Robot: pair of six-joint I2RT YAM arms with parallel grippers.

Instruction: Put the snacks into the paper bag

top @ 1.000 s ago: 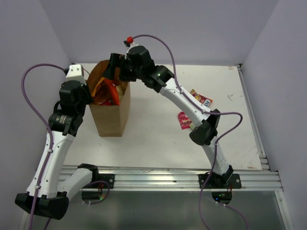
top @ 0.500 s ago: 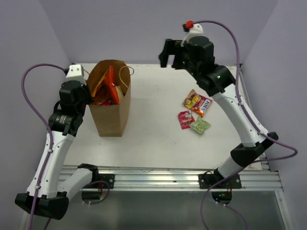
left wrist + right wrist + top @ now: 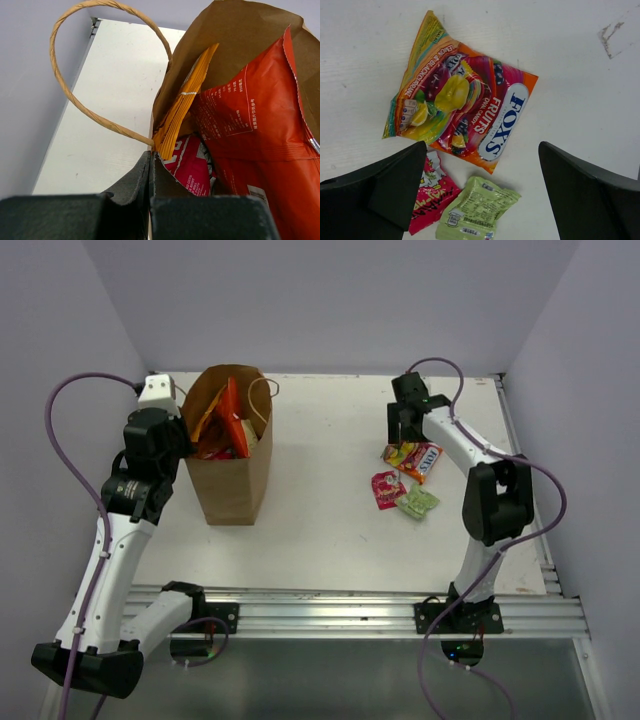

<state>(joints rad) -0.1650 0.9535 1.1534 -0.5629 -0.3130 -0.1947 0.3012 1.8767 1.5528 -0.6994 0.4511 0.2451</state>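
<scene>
Top view: I see the paper bag (image 3: 235, 480) upright at the table's (image 3: 320, 530) left. The right gripper (image 3: 404, 435) hangs over the Fox's candy packet (image 3: 414, 459), with the pink packet (image 3: 384, 490) and green packet (image 3: 417, 502) just beside it.
Left wrist: the left gripper (image 3: 150, 172) is pressed together, pinching the bag's rim; the orange chip bag (image 3: 255, 130) is inside.
Right wrist: jaws spread wide, holding nothing.

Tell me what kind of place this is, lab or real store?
Most likely a lab robot cell: bare white table boxed by plain lilac walls, aluminium mounting rail at its near edge.
</scene>
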